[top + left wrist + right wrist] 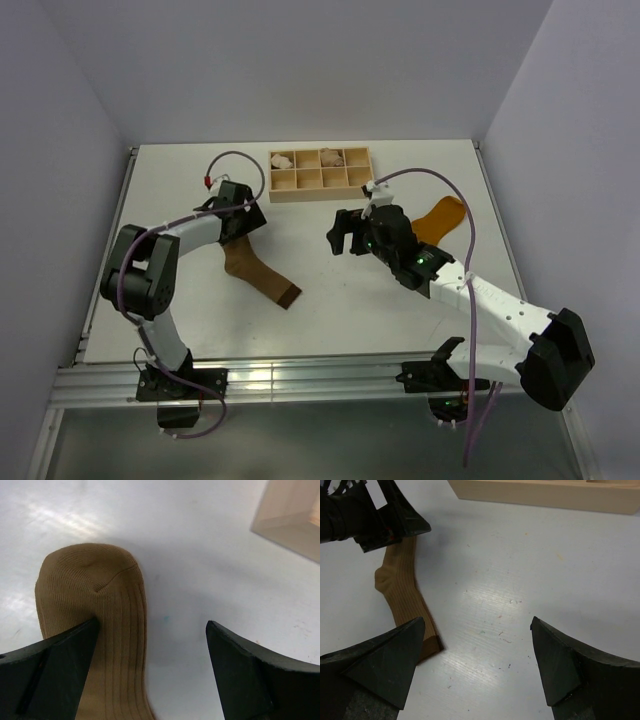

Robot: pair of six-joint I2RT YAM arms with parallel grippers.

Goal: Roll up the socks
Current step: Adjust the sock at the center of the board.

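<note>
Far left, left hand [238, 208] is released, jaws spread wide, hanging low over the upper end of the tan-brown sock [256, 276]. In its wrist view one finger [55, 672] overlaps the ribbed fabric and the other sits over bare counter [330, 300]; we can't tell if the finger actually touches the sock. Nothing is between the jaws except part of the sock edge and counter. The sock lies flat and bent, running from under the hand down and right to its dark brown cuff [288, 296], which points toward the near edge. Centre back, a wooden compartment tray [320, 198] stands just beyond both hands, with pale fabric bundles [282, 159] in two of its back cells. Right of centre, right hand [340, 233] is also released, jaws fully apart and holding nothing. It points left toward the tan-brown sock but sits well apart from it, and we see only bare counter between its fingers [380, 665]. Far right, the mustard-orange sock [442, 216] lies on the counter beside the tray's right end, just behind the right arm and partly hidden by it. No hand touches it.
</note>
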